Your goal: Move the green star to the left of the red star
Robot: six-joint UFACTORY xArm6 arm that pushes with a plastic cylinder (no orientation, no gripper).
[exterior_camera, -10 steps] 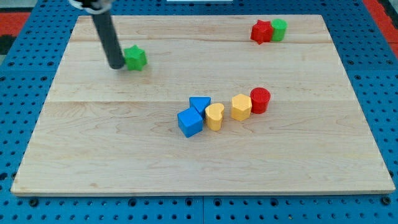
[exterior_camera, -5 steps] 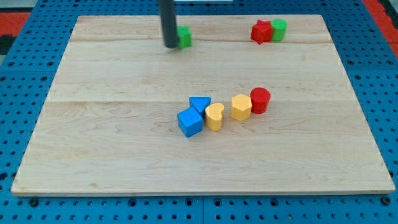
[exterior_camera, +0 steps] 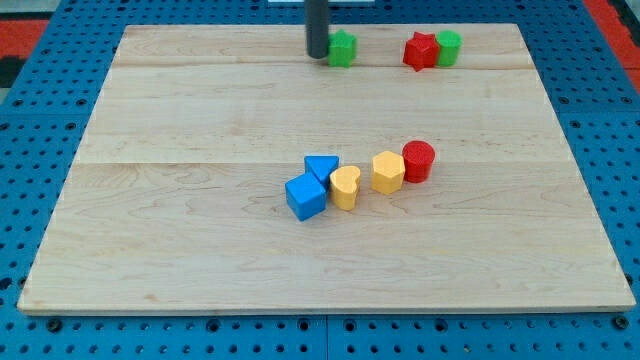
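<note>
The green star (exterior_camera: 343,48) lies near the view's top edge of the wooden board, a little left of the red star (exterior_camera: 420,50). A gap of bare wood separates the two stars. My tip (exterior_camera: 318,55) stands against the green star's left side, touching it. A green cylinder (exterior_camera: 449,47) sits right against the red star's right side.
In the board's middle lie a blue cube (exterior_camera: 306,196), a blue triangle (exterior_camera: 322,167), a yellow heart (exterior_camera: 345,187), a yellow hexagon (exterior_camera: 388,172) and a red cylinder (exterior_camera: 418,160) in a loose row. The wooden board (exterior_camera: 200,230) rests on a blue pegboard.
My tip has pushed the green star rightward and toward the view's top, from the board's upper left to just left of the red star. Other blocks have not moved.
</note>
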